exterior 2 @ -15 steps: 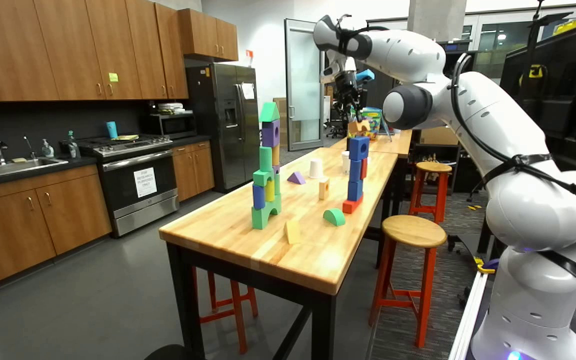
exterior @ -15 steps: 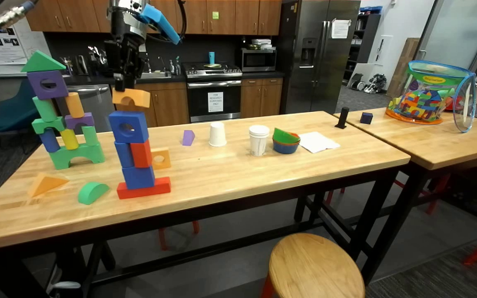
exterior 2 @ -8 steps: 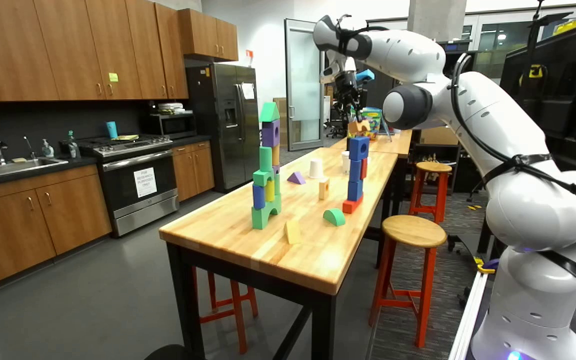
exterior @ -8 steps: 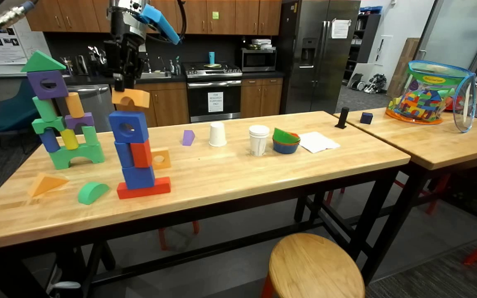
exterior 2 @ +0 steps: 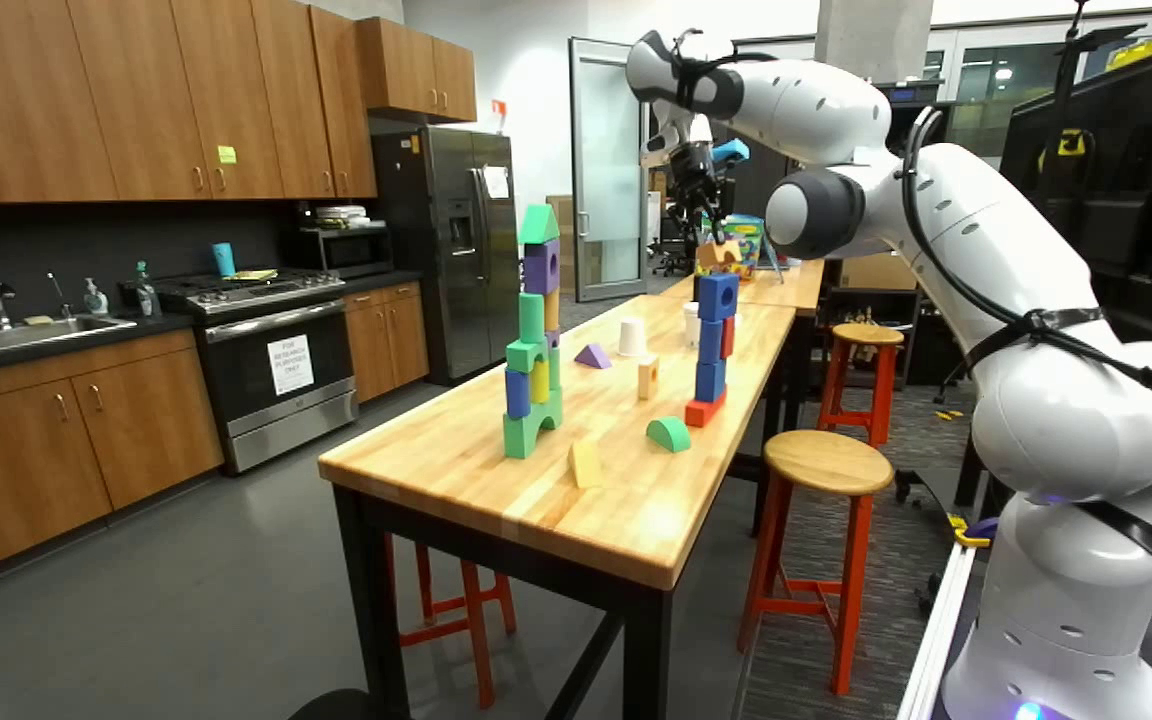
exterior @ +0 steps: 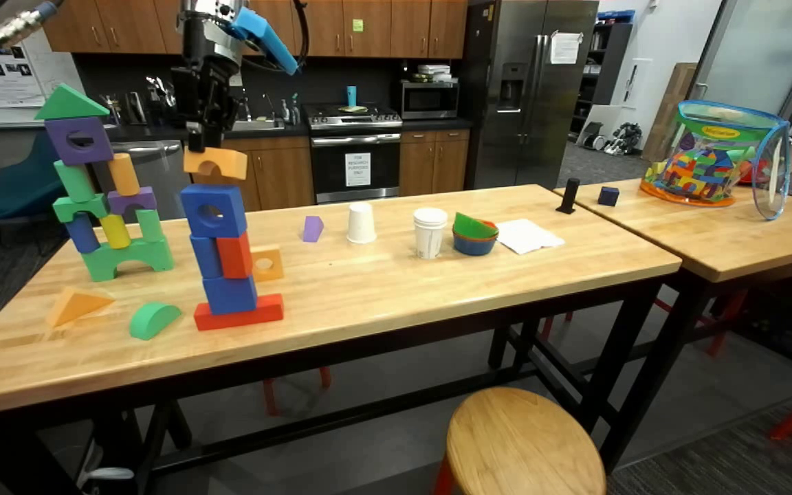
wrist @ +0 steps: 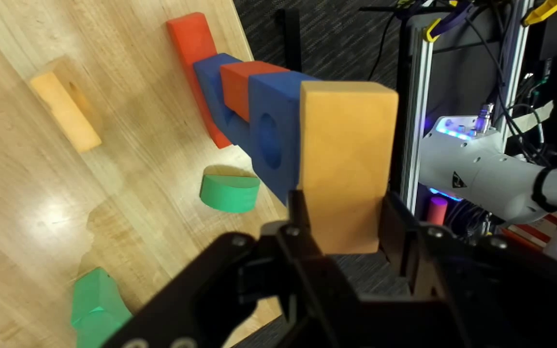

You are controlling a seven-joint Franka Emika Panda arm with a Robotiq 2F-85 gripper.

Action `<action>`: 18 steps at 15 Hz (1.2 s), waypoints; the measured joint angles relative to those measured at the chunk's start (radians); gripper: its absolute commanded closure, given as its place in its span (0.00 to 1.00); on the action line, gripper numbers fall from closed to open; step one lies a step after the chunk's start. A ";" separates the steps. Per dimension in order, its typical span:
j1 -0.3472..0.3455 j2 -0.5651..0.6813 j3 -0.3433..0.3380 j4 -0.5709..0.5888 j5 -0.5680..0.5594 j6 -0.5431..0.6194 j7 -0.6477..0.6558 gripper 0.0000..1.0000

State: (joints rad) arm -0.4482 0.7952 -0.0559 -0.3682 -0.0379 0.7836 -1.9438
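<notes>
Holds one orange arch block (exterior: 224, 162) pinched in the hand (wrist: 344, 212), upper left in an exterior view, just above one stack of three blue blocks (exterior: 229, 295) and two red ones (exterior: 258, 313). Counts on the bench (exterior: 368, 289), left of centre: one green half-round (exterior: 154, 320), one orange triangle (exterior: 78, 307), one orange block with a hole (exterior: 269, 275), one purple wedge (exterior: 312, 229), one upturned white cup (exterior: 361, 223). Reads "FOR RESEARCH PURPOSES ONLY" on one sign (exterior: 357, 170), upper centre. Cannot make out the yellow label (exterior: 719, 132) on one clear tub (exterior: 683, 197), upper right.
</notes>
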 measured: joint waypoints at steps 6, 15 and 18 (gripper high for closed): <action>0.002 0.000 0.000 -0.001 0.000 -0.008 0.001 0.85; 0.003 0.001 0.000 -0.004 0.000 -0.030 0.001 0.85; 0.003 0.001 0.000 -0.004 0.000 -0.032 0.001 0.85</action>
State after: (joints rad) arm -0.4454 0.7961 -0.0559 -0.3721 -0.0379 0.7515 -1.9428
